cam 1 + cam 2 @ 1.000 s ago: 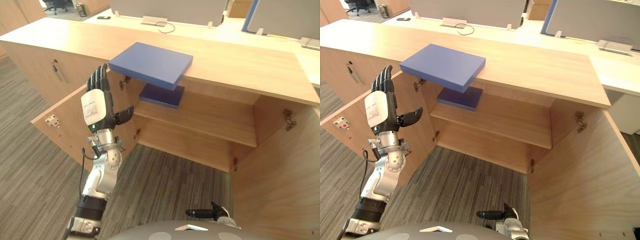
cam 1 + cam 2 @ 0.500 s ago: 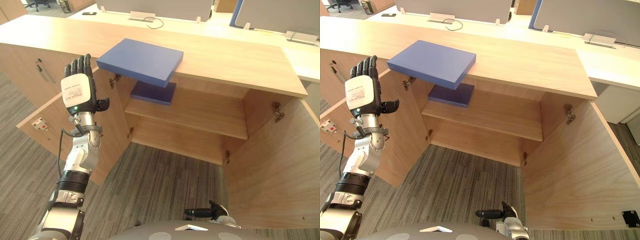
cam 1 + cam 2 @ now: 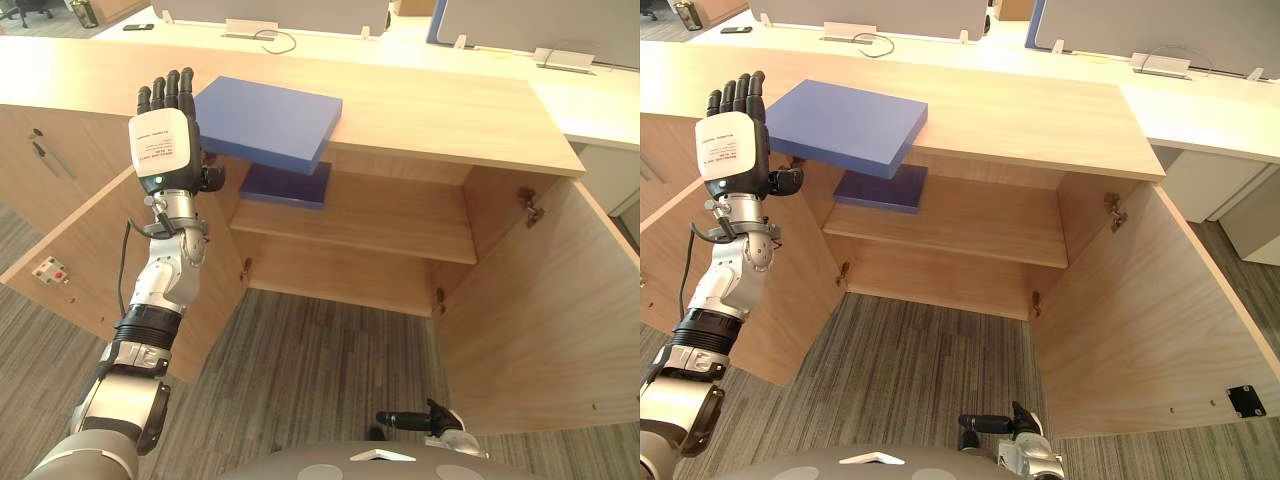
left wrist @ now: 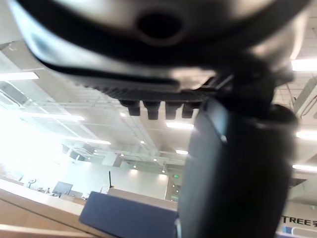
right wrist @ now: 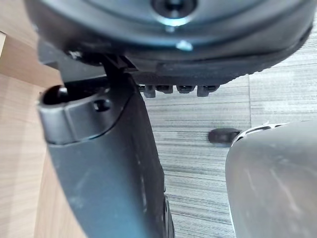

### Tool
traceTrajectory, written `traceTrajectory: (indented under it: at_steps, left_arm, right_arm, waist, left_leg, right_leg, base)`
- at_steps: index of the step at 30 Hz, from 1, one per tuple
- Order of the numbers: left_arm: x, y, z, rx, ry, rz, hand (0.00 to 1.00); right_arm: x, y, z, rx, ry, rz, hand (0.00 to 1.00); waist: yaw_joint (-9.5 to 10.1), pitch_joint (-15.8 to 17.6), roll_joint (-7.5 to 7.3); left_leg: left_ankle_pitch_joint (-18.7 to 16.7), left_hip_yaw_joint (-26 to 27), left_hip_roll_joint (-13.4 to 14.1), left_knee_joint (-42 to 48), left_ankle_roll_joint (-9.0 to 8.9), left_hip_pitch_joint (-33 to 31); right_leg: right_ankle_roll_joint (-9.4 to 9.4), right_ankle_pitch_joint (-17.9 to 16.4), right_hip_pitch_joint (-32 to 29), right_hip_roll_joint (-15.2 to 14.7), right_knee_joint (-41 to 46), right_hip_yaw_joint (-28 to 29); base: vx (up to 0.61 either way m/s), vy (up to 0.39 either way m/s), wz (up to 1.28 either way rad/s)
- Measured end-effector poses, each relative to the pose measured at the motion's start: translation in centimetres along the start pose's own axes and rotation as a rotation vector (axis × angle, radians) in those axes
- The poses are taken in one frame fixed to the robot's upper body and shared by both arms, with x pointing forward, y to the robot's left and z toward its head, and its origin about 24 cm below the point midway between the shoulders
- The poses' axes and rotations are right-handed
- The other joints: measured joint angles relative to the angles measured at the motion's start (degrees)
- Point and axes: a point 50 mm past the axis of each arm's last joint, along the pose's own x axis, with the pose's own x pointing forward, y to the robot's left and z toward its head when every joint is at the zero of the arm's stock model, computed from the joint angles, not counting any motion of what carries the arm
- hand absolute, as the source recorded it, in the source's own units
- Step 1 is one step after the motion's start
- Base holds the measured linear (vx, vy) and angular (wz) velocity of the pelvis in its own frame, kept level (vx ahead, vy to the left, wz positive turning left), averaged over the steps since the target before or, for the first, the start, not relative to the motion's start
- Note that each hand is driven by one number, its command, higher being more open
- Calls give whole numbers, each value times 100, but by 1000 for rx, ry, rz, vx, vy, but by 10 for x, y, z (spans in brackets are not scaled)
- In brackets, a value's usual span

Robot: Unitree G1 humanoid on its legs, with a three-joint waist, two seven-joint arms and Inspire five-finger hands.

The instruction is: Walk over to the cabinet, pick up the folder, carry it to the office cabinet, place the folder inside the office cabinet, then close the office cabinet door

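Observation:
A flat blue folder [image 3: 268, 120] lies on the wooden cabinet top [image 3: 440, 105], its near corner jutting over the front edge. A second blue folder [image 3: 285, 187] rests on the shelf [image 3: 370, 215] inside the open cabinet. My left hand [image 3: 163, 140] is raised beside the top folder's left corner, fingers straight up and thumb pointing toward the folder's underside; it holds nothing. In the left wrist view the folder [image 4: 129, 218] shows past the thumb [image 4: 233, 173]. My right hand [image 3: 422, 420] hangs low near the floor, relaxed and empty.
Both cabinet doors stand wide open: the left door [image 3: 80, 250] behind my left arm, the right door [image 3: 530, 310] swung out to the right. Grey striped carpet [image 3: 320, 370] lies before the cabinet. A white desk [image 3: 590, 95] with cables sits behind.
The view has shifted toward the cabinet. My left hand has risen from beside the left door to the level of the top folder's left corner. The right hand stays low.

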Motion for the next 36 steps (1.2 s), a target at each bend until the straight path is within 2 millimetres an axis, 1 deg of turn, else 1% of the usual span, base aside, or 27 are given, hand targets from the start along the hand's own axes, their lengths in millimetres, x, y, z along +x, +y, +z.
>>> traceTrajectory:
  at_steps: [5,7,9,11,15,17,21,22,26,30,32,34,36]
  left_arm:
    - [1,-4,8,1,-35,-17,100]
    - [5,-7,12,7,-51,-37,100]
    - [9,-10,14,16,-57,-58,100]
    - [9,-11,14,19,-57,-64,100]
    - [10,-18,19,30,-89,-104,100]
    - [10,-21,20,36,-96,-121,100]
    - [15,-25,20,57,-92,-140,100]
    - [17,-26,21,64,-98,-145,0]
    - [22,-25,27,71,-119,-144,0]
    - [23,-26,30,73,-133,-150,0]
    - [23,-25,31,71,-136,-148,0]
    - [30,-19,37,60,-160,-105,0]
    - [45,-6,47,48,-184,-46,0]
  right_arm:
    - [0,-2,1,2,-5,-5,100]
    - [0,-2,1,6,-6,-8,100]
    - [0,-3,2,10,-7,-11,100]
    - [1,-3,4,9,-11,-10,100]
    - [1,-5,3,13,-9,-16,100]
    - [1,-6,3,23,-7,-22,100]
    - [1,-9,3,28,-8,-35,100]
    - [1,-10,3,27,-6,-41,100]
    - [1,-11,2,26,-4,-48,100]
    - [1,-11,3,26,-4,-50,100]
    - [1,-11,3,27,-5,-50,100]
    - [1,-12,3,30,-5,-51,100]
    - [1,-13,3,36,-4,-55,100]
  waist:
    - [-13,25,22]
    - [-20,37,27]
    - [-62,41,29]
    - [-156,43,33]
    - [-212,48,36]
    - [-292,60,43]
    - [-321,150,72]
    - [-327,166,89]
    - [-341,177,101]
    - [-463,199,130]
    - [-473,205,137]
    - [-467,209,138]
    - [-469,216,147]
  left_leg:
    - [-5,8,2,-4,-8,-6]
    - [-6,8,1,-4,-10,-6]
    - [-10,8,-6,-4,-5,-7]
    - [-18,8,-13,-4,2,-6]
    - [-43,49,-26,-3,17,8]
    - [-55,76,-29,-2,25,21]
    - [-72,156,-36,0,41,61]
    - [-76,167,-41,0,48,67]
    - [-98,219,-48,0,47,95]
    - [-100,232,-47,-3,44,95]
    - [-102,268,-46,-10,41,93]
    - [-102,297,-46,-14,41,84]
    - [-103,297,-48,-15,41,89]
  right_leg:
    - [2,1,-68,9,0,49]
    - [4,2,-71,10,0,60]
    - [10,7,-65,6,0,90]
    - [11,8,-67,2,0,106]
    - [24,22,-78,-8,-1,149]
    - [12,38,-78,-9,-3,154]
    - [-27,95,-82,-7,-6,170]
    - [-36,106,-85,-8,-6,170]
    - [-34,108,-92,-9,-7,203]
    - [-34,108,-104,-6,-11,215]
    - [-29,111,-131,-1,-31,250]
    - [-15,120,-156,1,-34,274]
    - [-13,121,-150,1,-34,274]
  base:
    - [-23,-11,-5]
    - [-7,-15,-5]
    - [-2,-9,-6]
    - [-9,-5,-5]
    - [-17,-2,-6]
    - [-28,-8,-5]
    - [-45,-12,-10]
    - [-60,-13,-12]
    - [-47,-17,-9]
    - [-43,-31,-3]
    - [-38,-26,-10]
    - [-34,-27,-8]
    - [-15,-13,0]
